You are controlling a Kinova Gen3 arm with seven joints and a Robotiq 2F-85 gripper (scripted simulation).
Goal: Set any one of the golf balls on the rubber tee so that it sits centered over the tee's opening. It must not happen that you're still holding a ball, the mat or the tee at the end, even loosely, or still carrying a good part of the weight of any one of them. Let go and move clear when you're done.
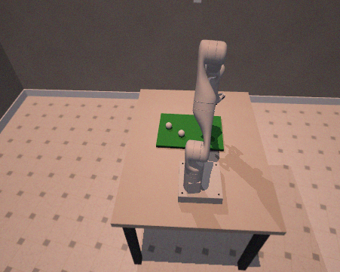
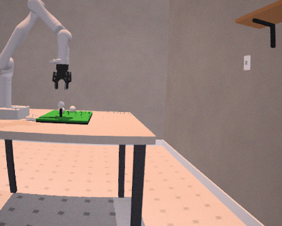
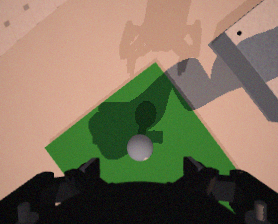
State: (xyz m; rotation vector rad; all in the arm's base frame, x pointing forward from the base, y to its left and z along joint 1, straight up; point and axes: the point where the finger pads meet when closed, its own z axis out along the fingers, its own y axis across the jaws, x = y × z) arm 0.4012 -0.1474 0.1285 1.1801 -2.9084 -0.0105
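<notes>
In the top view, two golf balls (image 1: pixel 169 125) (image 1: pixel 181 132) are seen on the green mat (image 1: pixel 174 139) in the middle of the frame, on the tabletop (image 1: pixel 150 192); the tee is hidden behind the arm (image 1: pixel 206 105).

In the exterior view, at the left of the frame, a golf ball (image 2: pixel 60 104) is seen resting on the dark rubber tee (image 2: pixel 60 112). The gripper (image 2: pixel 62 85) hangs well above it, spread wide and holding nothing.

In the wrist view, the same ball (image 3: pixel 139 148) is found just below the centre of the frame, between the two fingertips but far under them.

The placing step seems to be completed. For the next move, only a straight retreat upward is called for, so that the ball is not disturbed.
</notes>
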